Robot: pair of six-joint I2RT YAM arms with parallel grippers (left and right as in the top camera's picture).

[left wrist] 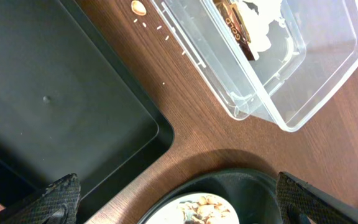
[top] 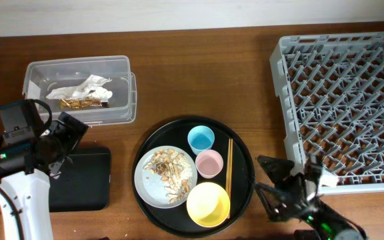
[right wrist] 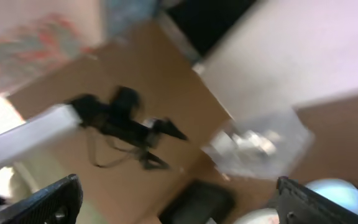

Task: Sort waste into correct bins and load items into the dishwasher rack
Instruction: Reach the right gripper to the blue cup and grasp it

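Plainly, left claw (left wrist: pixel 180 205) and right claw (top: pixel 268 180) both gape empty — wrapper (top: pixel 85 90) in the tub (top: pixel 39 70), scraps (top: pixel 167 172) on the plate (top: pixel 144 185) — so the left should grip its rim level before tipping.

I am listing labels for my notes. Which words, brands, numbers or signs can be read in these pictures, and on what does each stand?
"GOLD": it seems to read so, in small tilted letters on the brown strip of the snack wrapper inside the clear tub, left wrist view.
Overhead view: the same print is too small to read.
Right wrist view: too blurred; nothing readable.
No other text is visible.
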